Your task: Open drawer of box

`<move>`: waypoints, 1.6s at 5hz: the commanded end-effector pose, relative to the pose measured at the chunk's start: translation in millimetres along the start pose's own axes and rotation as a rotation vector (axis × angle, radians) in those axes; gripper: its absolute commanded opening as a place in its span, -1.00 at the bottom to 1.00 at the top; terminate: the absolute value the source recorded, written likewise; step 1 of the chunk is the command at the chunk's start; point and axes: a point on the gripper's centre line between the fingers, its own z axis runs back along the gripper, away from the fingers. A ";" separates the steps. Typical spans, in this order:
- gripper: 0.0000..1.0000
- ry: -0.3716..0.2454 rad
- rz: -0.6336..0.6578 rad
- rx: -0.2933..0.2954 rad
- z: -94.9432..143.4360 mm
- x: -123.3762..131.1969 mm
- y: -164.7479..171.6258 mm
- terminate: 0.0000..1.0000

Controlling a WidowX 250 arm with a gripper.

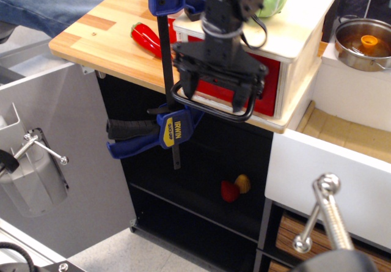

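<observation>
Gripper: one gripper [213, 93], upper centre, two fingers spread wide, hanging in front of the drawer face.
Drawer: one drawer [269, 82], red front, in the box, upper centre-right.
Handle: one black loop handle [208, 107] below the fingers; whether they touch it is unclear.
Box: one box [299, 30].
Clamp: one blue clamp [168, 70].
Pepper: one red pepper [144, 35], left of the box.
</observation>
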 end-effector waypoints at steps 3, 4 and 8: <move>1.00 0.048 -0.086 -0.034 -7.9 -48.5 0.2 -1.00; 1.00 0.091 -0.108 -0.050 0.5 -67.2 3.5 -1.00; 1.00 0.224 -0.297 -0.051 7.9 -141.8 5.3 -1.00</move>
